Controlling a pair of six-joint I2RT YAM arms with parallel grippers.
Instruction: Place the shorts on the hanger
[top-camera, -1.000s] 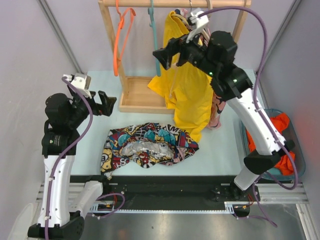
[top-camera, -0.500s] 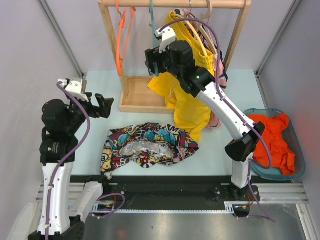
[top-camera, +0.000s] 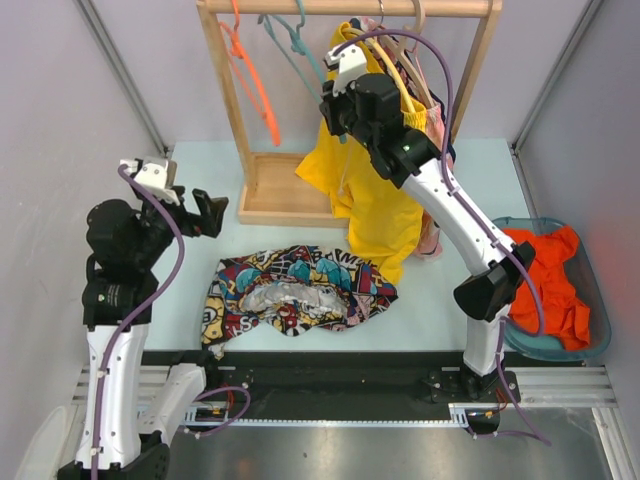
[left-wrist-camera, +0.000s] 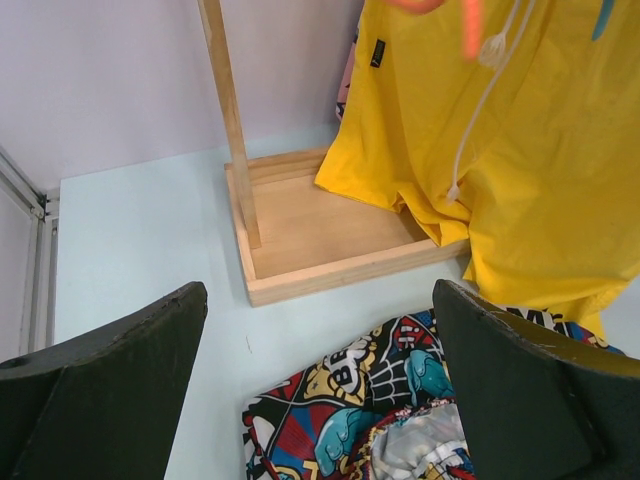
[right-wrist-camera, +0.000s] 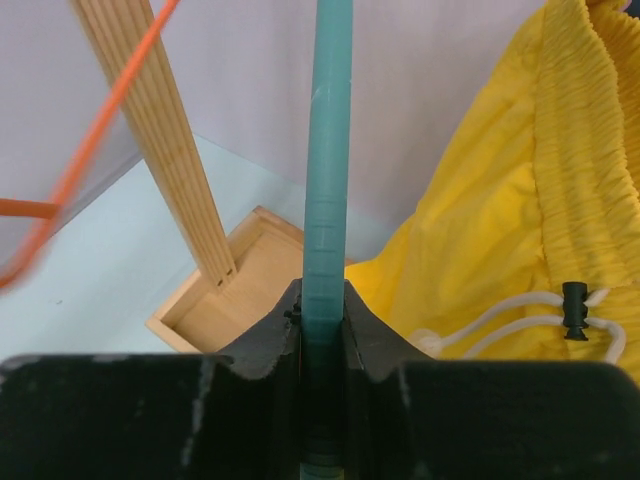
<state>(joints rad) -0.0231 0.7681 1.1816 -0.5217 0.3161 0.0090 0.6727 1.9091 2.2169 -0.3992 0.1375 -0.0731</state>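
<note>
A blue bin (top-camera: 556, 353) at the table's right edge holds crumpled orange cloth (top-camera: 545, 280). The yellow shorts (left-wrist-camera: 520, 150) carry a small black tag (left-wrist-camera: 380, 52) - too small to read. The right gripper (right-wrist-camera: 325, 320) pinches the teal hanger (right-wrist-camera: 328, 150) at the rack (top-camera: 225, 90). The left gripper (left-wrist-camera: 320, 380) is spread wide, with the comic-print shorts (top-camera: 300, 290) crumpled on the table below.

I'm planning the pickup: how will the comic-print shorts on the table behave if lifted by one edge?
The shorts lie crumpled in soft folds, so they will probably droop limply. The fabric looks thin, so likely light. A push would probably just bunch them.
</note>
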